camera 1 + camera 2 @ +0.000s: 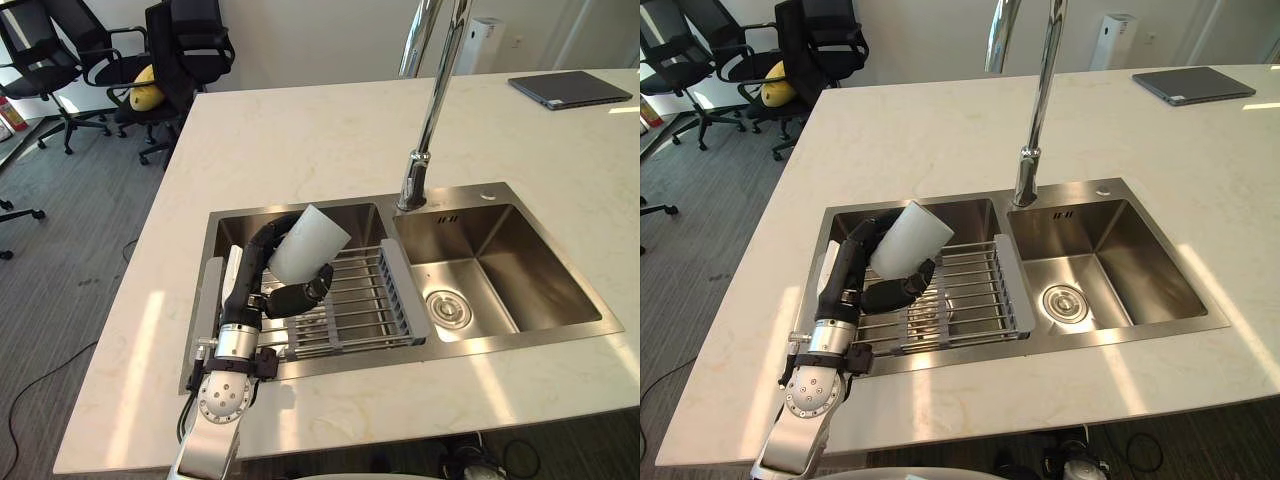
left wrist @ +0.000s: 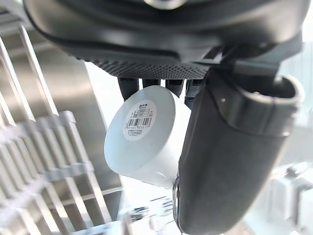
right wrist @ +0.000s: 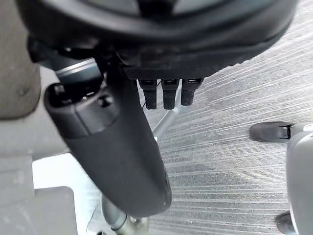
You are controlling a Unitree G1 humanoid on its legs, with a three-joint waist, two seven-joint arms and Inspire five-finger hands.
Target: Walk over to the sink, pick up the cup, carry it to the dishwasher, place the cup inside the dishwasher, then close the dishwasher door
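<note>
— Closest in, down at the side?
— Right hand (image 3: 122, 156), hanging over grey carpet (image 3: 234, 171). Fingers (image 3: 168, 95) loose in a row, apart from the thumb, gripping nothing.

— And at the front edge of the desk?
— Left hand (image 1: 250, 275), reaching in from the lower left over the left basin (image 1: 235, 225) of the steel sink (image 1: 560, 335). Fingers (image 1: 265, 237) curled over the upper side of a white cup (image 1: 308, 243), thumb pressed against the underside: clamped on it.

— Upright?
— No, tilted. Barcode label (image 2: 138, 120) on the base turned back toward the wrist, mouth aimed up and to the right. Held above the middle of a wire drying rack (image 1: 355, 300) laid across that basin.

— Further right?
— Right basin (image 1: 505, 265), with a round drain strainer (image 1: 448, 308) set in the bottom.

— Behind those?
— Tall chrome faucet (image 1: 425, 130), rising from the sink's back rim between the two basins. Pale, marble-patterned desk (image 1: 300, 140) all round. Closed dark laptop (image 1: 570, 88) near the far right corner, well apart from the sink.

— Past the desk?
— Black office chairs (image 1: 190, 45) on the carpet at the far left, one carrying a yellow cushion (image 1: 147, 92).
</note>
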